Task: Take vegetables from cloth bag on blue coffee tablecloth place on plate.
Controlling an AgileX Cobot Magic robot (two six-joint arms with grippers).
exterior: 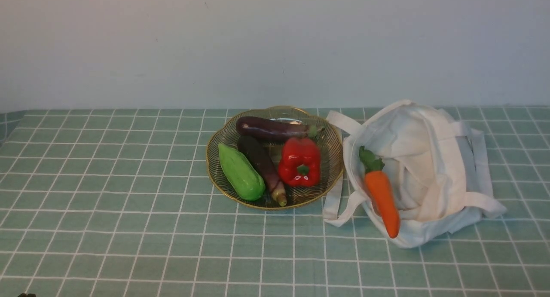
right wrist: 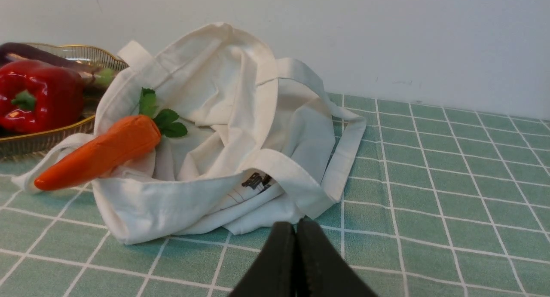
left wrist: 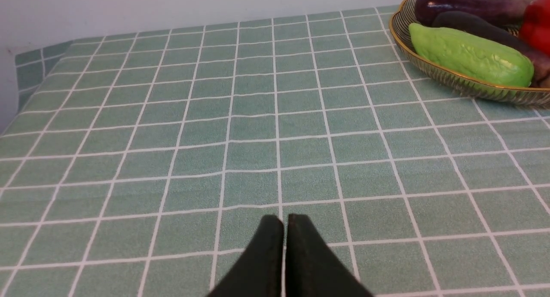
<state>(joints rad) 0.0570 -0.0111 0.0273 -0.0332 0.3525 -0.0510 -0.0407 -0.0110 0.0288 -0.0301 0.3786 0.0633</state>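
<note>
You're sitting between picks: both claws, left claw [left wrist: 284, 245] and right claw [right wrist: 295, 254], closed empty. Purple vegetable [exterior: 263, 167] is lying on the plate [exterior: 333, 168]; carrot [exterior: 381, 194] is hanging from the cloth bag [exterior: 434, 159] mouth beside the plate. It's probably the next grab.

Lighting was even, soft, diffuse across all views; colours slightly muted. Shadows were faint, short, close under plate [exterior: 337, 159] rim and cloth bag [exterior: 429, 159]. Small white glare spots sat on red pepper [exterior: 299, 161] and glossy eggplant [exterior: 270, 128]. Front view was mildly soft, grainy. In wrist views, left tool [left wrist: 284, 221] and right tool [right wrist: 295, 228] appeared dark, near-featureless, slightly blurred at close range.
</note>
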